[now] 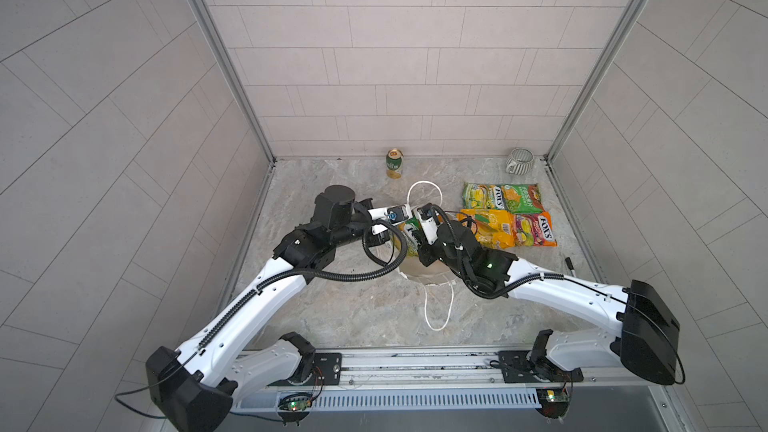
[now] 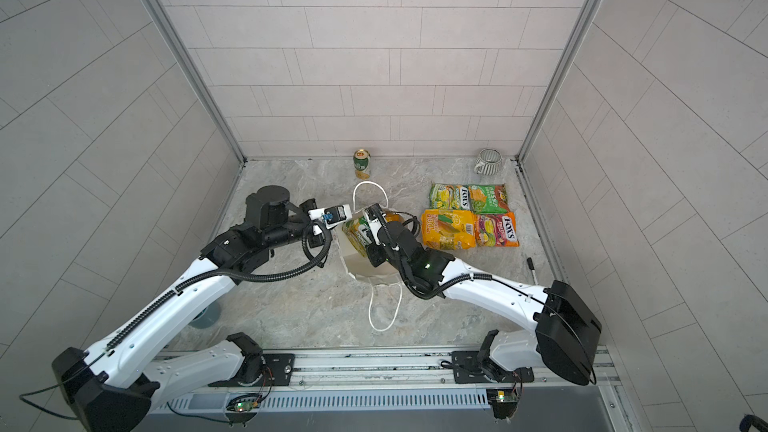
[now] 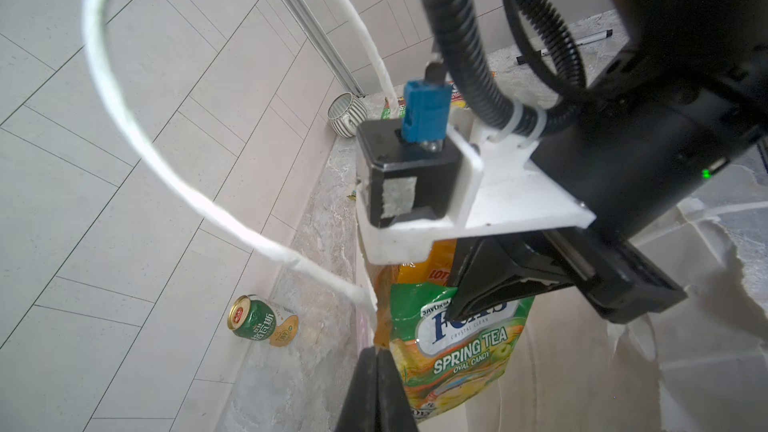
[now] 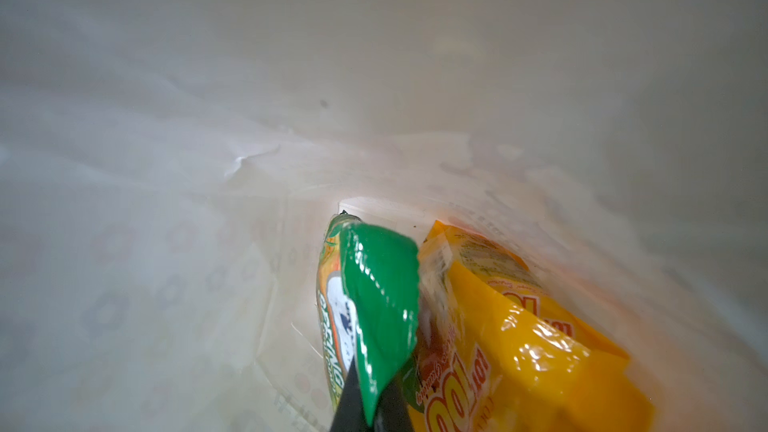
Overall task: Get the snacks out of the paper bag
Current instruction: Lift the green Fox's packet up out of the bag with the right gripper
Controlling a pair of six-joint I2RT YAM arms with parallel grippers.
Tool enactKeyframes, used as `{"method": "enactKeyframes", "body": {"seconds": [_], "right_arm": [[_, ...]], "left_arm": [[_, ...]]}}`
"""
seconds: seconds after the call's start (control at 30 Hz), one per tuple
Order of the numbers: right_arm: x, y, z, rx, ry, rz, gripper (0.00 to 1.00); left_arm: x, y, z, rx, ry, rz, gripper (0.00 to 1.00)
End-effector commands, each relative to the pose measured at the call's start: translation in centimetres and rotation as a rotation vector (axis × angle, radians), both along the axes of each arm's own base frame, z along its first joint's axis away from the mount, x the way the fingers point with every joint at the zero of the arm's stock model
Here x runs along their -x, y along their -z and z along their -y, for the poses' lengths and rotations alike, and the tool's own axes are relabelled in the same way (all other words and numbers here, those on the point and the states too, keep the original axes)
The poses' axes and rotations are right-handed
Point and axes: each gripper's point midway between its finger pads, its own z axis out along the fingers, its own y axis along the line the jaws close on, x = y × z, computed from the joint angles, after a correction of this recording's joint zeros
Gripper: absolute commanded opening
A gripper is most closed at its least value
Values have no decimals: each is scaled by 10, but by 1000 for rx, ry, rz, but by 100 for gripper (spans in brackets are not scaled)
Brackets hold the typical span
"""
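Paper bag (image 1: 413,270) open, frame centre in both top views. Four snacks (image 1: 490,232) lie out on the table, a 2x2 block right of centre. Inside the bag: yellow packet (image 4: 540,326), green packet (image 4: 378,284). Right gripper (image 4: 365,405) clamped on green packet's top edge. Left gripper (image 3: 376,371) pinches bag rim.

The white paper bag (image 1: 417,272) stands with mouth open and rim torn. One cord handle (image 1: 424,182) arches up at 12 o'clock; the other handle (image 1: 436,328) droops toward 6 o'clock. Inside stand a green Spring Tea packet (image 3: 461,351) and a yellow packet (image 4: 519,326), side by side. At the bag's 2 o'clock four lie flat in a two-by-two block: green FOX'S packet (image 1: 484,196), second green packet (image 1: 521,198), yellow-orange corn packet (image 1: 490,229), orange-red FOX'S packet (image 1: 534,230).
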Motion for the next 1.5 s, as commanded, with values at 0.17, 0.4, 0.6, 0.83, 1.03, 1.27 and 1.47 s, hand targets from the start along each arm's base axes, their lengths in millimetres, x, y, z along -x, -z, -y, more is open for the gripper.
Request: {"method": "enactKeyframes", "body": {"seconds": [0.17,0.4,0.6,0.83,1.03,1.27,1.47], "right_arm": [[10,-44,7,-49,-47,100,0],[21,-68,16,-80,-68,157,0],[26,-83,22,-79,-79,185,0],[31,-100,27,-103,-86,214,0],[33,-116,27,-119,-94,232,0],[37,-134,29,-146,-101,246,0],[45,-153,39,-136,-107,274,0]], "left_arm": [[3,-12,4,40,24,40,0],[-18,-13,-2,62,-63,27,0],[-25,-12,-3,97,-59,-2,0],[-34,-8,-9,83,-100,-5,0],[-37,-8,-17,81,-133,8,0],[-36,-13,-19,95,-135,25,0],[-39,-13,-23,93,-164,33,0]]}}
